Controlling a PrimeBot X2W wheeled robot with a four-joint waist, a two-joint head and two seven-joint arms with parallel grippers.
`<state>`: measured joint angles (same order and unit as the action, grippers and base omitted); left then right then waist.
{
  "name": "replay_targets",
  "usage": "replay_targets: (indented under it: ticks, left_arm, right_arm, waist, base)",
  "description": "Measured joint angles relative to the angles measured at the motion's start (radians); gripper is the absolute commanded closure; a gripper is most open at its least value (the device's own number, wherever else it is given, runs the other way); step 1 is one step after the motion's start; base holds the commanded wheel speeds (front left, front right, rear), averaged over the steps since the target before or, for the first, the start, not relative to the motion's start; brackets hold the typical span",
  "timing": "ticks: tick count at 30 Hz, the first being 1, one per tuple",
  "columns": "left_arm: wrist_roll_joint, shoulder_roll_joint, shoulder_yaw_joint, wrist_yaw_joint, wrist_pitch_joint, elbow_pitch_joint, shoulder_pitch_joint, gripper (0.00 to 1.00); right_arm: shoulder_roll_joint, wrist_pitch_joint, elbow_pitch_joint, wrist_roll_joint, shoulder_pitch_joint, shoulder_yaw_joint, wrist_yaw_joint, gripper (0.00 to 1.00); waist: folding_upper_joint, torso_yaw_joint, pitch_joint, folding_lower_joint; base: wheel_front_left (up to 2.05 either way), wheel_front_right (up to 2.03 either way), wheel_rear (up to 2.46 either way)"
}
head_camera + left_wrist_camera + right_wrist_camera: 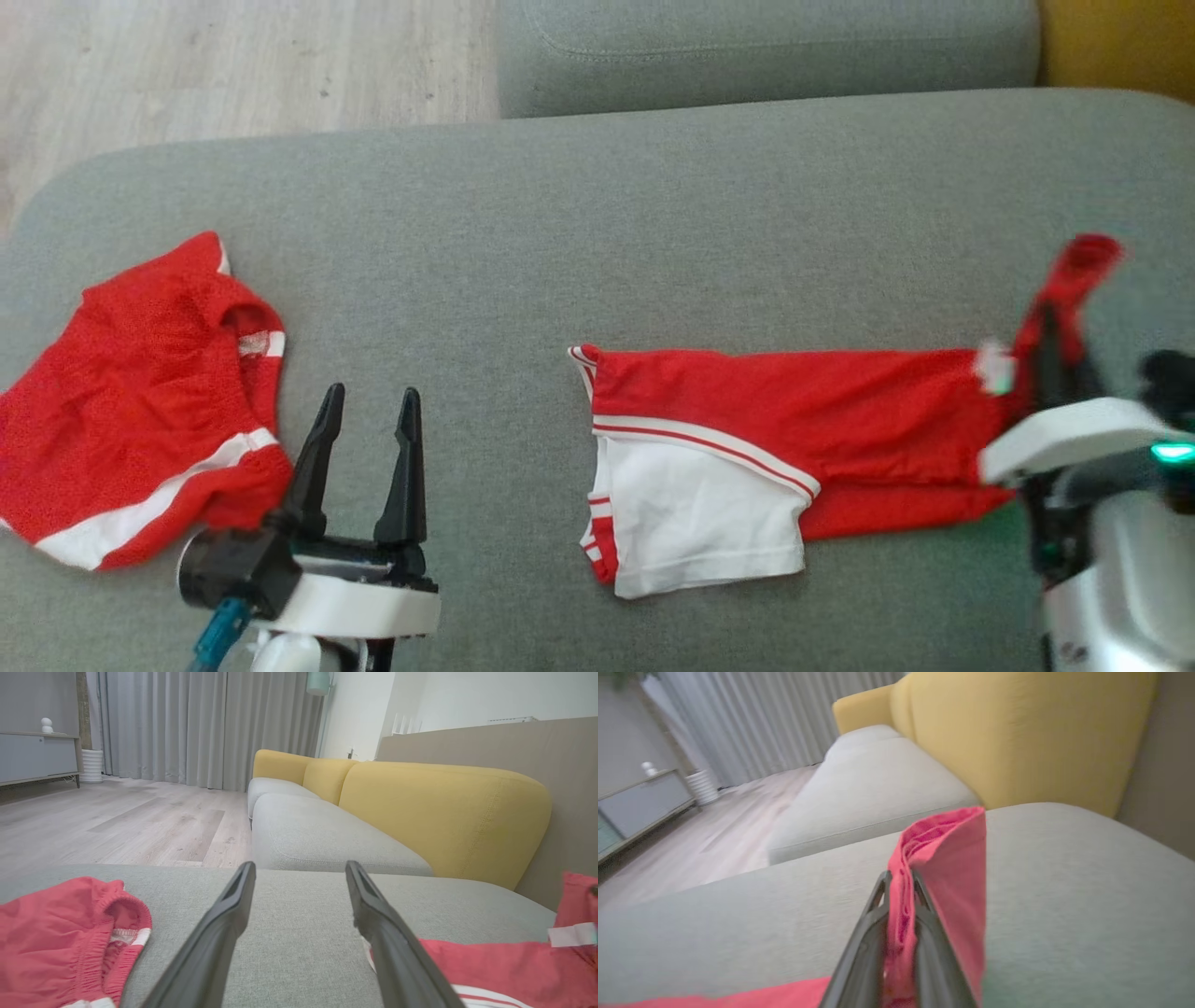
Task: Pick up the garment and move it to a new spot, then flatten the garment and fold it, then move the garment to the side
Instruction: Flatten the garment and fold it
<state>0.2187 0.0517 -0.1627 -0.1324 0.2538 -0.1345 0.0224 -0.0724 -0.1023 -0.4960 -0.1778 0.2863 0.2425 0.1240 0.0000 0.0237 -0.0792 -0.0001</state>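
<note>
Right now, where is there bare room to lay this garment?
Bare: the back of the cushion, and the gap between the crumpled shorts and the held garment, beyond the left tool. Crowded: the right end, around the right tool.

The grey sofa cushion (pixel 597 215) carries two garments. Crumpled red shorts (pixel 131 401) lie just left of the left gripper (pixel 369 411). A red-and-white garment (pixel 747 439) lies folded into a long strip between both grippers, its far end raised at the right gripper (pixel 900 877).
</note>
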Motion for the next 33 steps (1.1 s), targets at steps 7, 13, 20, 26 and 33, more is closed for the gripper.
replay_targets:
  ticks: [7, 13, 20, 26, 33]
  left_arm:
    - [0.014, 0.000, -0.027, 0.000, 0.000, -0.002, -0.001, 0.00]
    - [0.021, 0.000, -0.037, 0.000, 0.000, -0.007, -0.001, 0.00]
    - [0.028, 0.000, -0.042, 0.000, 0.000, -0.010, -0.005, 0.00]
    - [0.028, 0.000, -0.031, 0.000, 0.000, -0.014, -0.009, 0.00]
    - [0.025, 0.000, -0.023, 0.000, 0.000, -0.020, -0.013, 0.00]
  right_arm:
    - [0.019, 0.103, 0.150, -0.152, -0.098, -0.298, 0.000, 1.00]
    - [0.019, 0.109, 0.170, -0.260, -0.116, -0.498, 0.000, 1.00]
    - [0.019, 0.078, 0.137, -0.310, -0.118, -0.577, 0.000, 1.00]
    - [0.019, 0.076, 0.106, -0.326, -0.135, -0.653, 0.000, 1.00]
    - [0.018, 0.067, 0.072, -0.339, -0.172, -0.712, 0.000, 0.00]
  waist:
    - [0.0000, 0.037, 0.021, 0.0000]
    - [0.0000, 0.103, 0.030, 0.0000]
    - [0.0000, 0.171, 0.029, 0.0000]
    - [0.0000, 0.203, 0.032, 0.0001]
    - [0.0000, 0.204, 0.053, 0.0001]
  base:
    - [0.00, 0.00, 0.00]
    - [0.00, 0.00, 0.00]
    - [0.00, 0.00, 0.00]
    - [0.00, 0.00, 0.00]
    - [0.00, 0.00, 0.00]
